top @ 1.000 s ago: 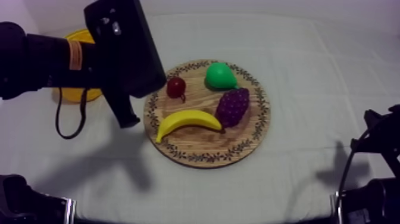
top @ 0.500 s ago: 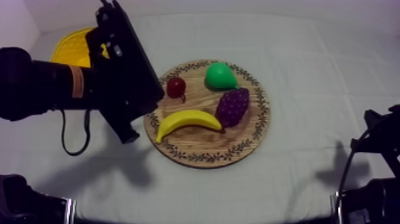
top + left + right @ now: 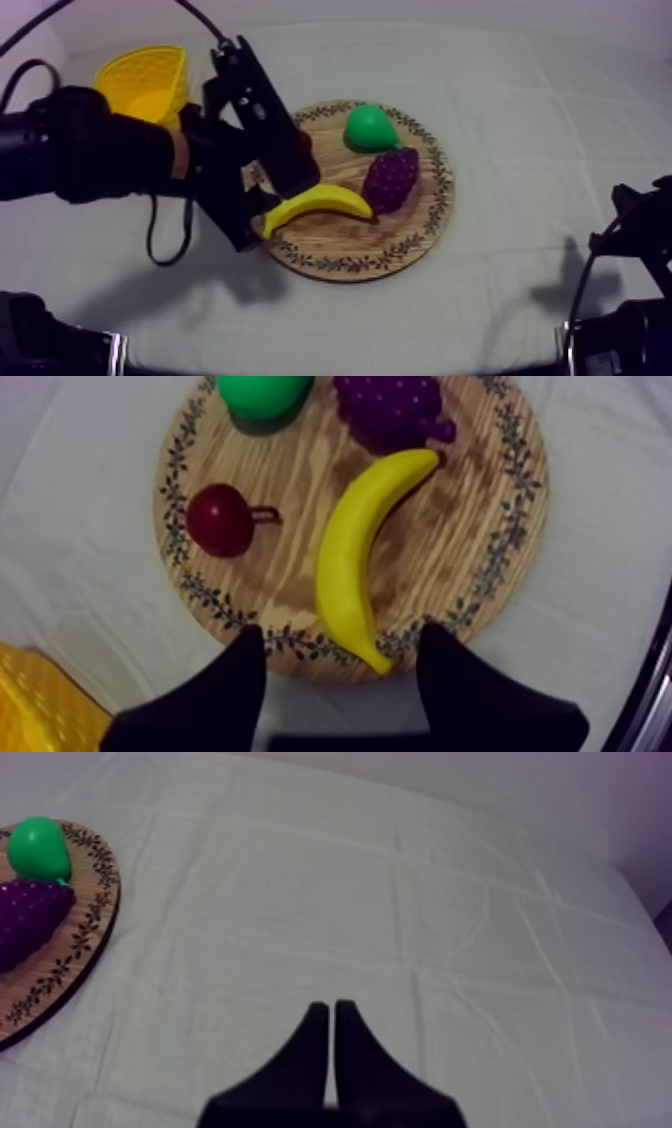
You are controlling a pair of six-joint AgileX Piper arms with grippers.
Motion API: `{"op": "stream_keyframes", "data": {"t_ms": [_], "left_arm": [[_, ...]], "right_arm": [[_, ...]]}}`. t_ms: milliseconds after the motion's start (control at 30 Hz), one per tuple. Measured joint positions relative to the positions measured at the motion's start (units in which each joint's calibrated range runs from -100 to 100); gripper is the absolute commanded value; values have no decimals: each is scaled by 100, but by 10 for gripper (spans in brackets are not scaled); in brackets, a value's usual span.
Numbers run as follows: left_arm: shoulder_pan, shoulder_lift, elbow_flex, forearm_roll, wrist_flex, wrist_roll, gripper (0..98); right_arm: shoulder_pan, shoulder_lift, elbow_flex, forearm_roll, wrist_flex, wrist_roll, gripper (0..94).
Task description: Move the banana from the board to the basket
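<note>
Grey-white cloth covers the table, and the round wooden board sits at the middle of the top view. The banana lies on the board's lower left part, curved, with one end at the patterned rim. In the left wrist view the left gripper hangs over that rim with its two black fingers spread wide and holding nothing. The banana's near end lies between them, closer to one finger than the other, and apart from both.

Behind the banana on the board are the bunch of grapes, just beside its far end, the pear and the small red fruit. The yellow basket stands at the upper left of the top view, off the board, with the left arm between it and the board. Bare cloth lies open to the right of the board and below it.

Half a second ago the left gripper was beside the board's left rim and hid part of the basket. It now reaches over the rim and covers the small red fruit in the top view. The fruit lie as before. The right gripper is over bare cloth, its fingers pressed together in a narrow wedge.
</note>
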Motion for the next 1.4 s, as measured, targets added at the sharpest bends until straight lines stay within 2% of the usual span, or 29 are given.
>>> {"op": "stream_keyframes", "data": {"t_ms": [233, 433, 800, 1000, 1200, 1400], "left_arm": [[-106, 930, -434, -2, 104, -83, 571], [-69, 1766, -1029, 87, 396, -231, 562], [34, 3155, -2351, 216, 1235, -341, 536], [41, 3701, -3014, 256, 1924, -331, 462], [29, 3949, -3203, 238, 2223, -215, 400], [75, 4005, -3292, 145, 2311, -40, 227]], "right_arm": [[3, 0, 0, 0, -2, 0, 3], [3, 0, 0, 0, -2, 0, 3], [0, 0, 0, 0, -2, 0, 3], [0, 0, 0, 0, -2, 0, 3], [0, 0, 0, 0, -2, 0, 3], [4, 0, 0, 0, -2, 0, 3]]}}
